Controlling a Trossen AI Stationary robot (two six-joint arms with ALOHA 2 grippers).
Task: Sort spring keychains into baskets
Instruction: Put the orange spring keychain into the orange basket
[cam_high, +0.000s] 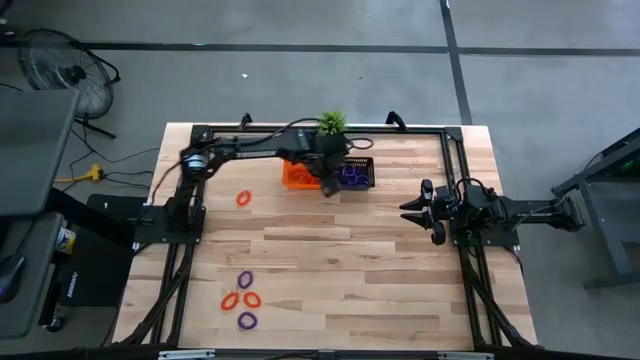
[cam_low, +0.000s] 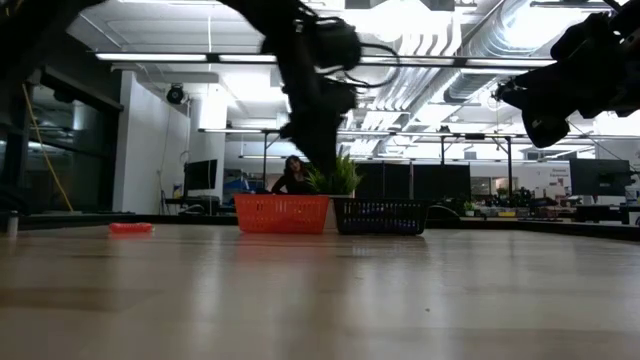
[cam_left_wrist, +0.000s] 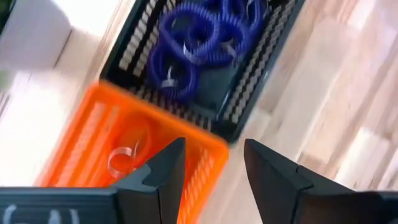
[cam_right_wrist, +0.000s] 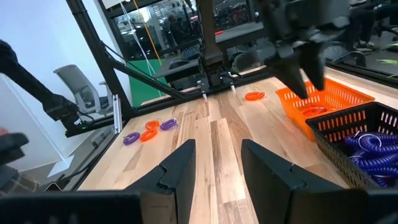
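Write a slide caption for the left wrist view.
Open left fingers above the orange basket, beside the black basket of purple keychains.

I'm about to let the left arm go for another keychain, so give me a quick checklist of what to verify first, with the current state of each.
1. Left tool empty, fingers apart: ok.
2. Left tool above the baskets, over the seam between orange basket and black basket: ok.
3. Purple keychains lie in the black basket: ok.
4. Orange keychain in the orange basket: ok.
5. Loose keychains left on the table: lone orange one and mixed cluster: not ok, unsorted.
6. Right tool parked at the right side, clear of the baskets: ok.
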